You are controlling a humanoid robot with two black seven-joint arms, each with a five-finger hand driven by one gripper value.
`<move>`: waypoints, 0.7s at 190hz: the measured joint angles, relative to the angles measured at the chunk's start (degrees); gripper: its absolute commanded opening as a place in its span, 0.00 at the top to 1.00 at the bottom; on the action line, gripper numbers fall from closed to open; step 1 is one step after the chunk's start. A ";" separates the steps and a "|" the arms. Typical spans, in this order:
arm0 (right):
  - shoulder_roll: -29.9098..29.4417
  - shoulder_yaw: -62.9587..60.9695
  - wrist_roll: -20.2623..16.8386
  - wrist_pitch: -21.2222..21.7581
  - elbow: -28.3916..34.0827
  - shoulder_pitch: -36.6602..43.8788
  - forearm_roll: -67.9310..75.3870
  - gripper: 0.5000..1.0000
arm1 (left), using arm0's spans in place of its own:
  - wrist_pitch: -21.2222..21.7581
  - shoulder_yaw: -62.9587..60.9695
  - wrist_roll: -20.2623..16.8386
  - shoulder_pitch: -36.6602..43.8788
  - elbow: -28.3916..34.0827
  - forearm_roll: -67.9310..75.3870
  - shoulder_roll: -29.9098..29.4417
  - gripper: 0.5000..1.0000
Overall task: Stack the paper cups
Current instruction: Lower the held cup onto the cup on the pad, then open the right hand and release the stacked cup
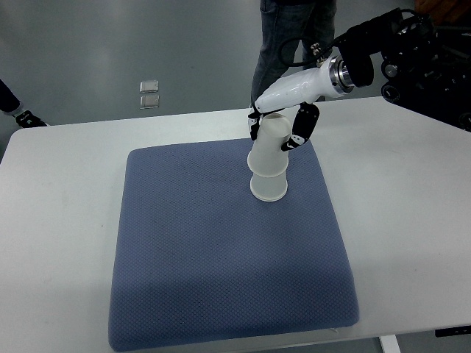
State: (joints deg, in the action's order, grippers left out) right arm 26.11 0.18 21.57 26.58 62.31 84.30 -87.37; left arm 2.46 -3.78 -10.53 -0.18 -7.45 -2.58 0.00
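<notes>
Paper cups (268, 165) sit inverted on the far right part of the blue mat (221, 257), upper cup nested on the lower, leaning slightly right. My right hand (283, 121) grips that upper cup from behind; left hand barely shows at the far-left edge.

upper cup: I see a white paper cup (271, 140), inverted, tilted, sitting over the lower one.
lower cup: white paper cup (268, 185), upside down, on the blue mat (221, 257), in its far half.
</notes>
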 measured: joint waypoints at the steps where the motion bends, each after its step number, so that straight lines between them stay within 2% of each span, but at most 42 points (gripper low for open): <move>1: 0.00 0.00 0.00 0.00 0.00 -0.01 0.00 0.49 | 0.00 0.00 0.00 0.00 0.00 0.00 0.00 0.00; 69: 0.00 0.08 -0.04 -0.12 -0.53 -0.97 -0.13 0.49 | 0.00 0.00 0.00 0.00 0.00 0.00 0.00 0.00; 78: -0.07 0.09 -0.04 -0.29 -0.58 -1.16 -0.14 0.45 | 0.00 0.00 0.00 0.00 0.00 0.00 0.00 0.00; 95: -0.73 0.09 -0.04 -0.52 -0.67 -1.52 -0.14 0.30 | 0.00 0.00 0.00 0.00 0.00 0.00 0.00 0.00; 112: -1.00 0.09 -0.04 -0.61 -0.80 -1.58 -0.14 0.22 | 0.00 0.00 0.00 0.00 0.00 0.01 0.00 0.00; 133: -1.12 0.09 -0.15 -0.65 -0.99 -1.64 -0.09 0.20 | 0.00 0.00 0.00 0.00 0.00 0.01 0.00 0.00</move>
State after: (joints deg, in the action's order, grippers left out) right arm 24.99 0.27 21.42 25.94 61.32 82.66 -87.46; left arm 2.46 -3.78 -10.54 -0.18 -7.44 -2.57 0.00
